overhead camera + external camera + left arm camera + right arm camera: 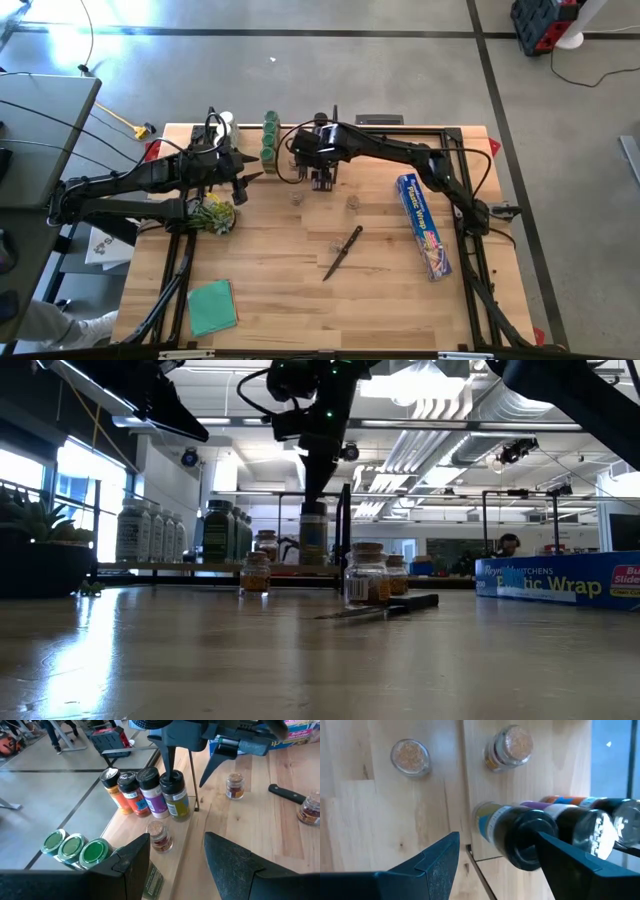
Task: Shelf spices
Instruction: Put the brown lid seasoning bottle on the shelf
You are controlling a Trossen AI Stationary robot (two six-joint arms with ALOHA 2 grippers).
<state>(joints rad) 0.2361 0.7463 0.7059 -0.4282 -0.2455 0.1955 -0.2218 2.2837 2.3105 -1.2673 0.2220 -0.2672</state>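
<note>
At the far edge of the counter (300, 300), the right gripper (172, 767) stands over the shelf (187, 837), its fingers apart around the black cap of a yellow-green spice jar (176, 795). This jar stands upright at the end of a row of black-capped jars (134, 792). The left gripper (245, 180) hovers near, its fingers apart and empty. A cork-topped jar (159, 835) also stands on the shelf.

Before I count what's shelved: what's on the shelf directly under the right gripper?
The right gripper hangs open over a black-capped jar at the end of a four-jar row on the shelf. A cork-topped jar stands beside it. The gripper hides part of its cap.
</note>
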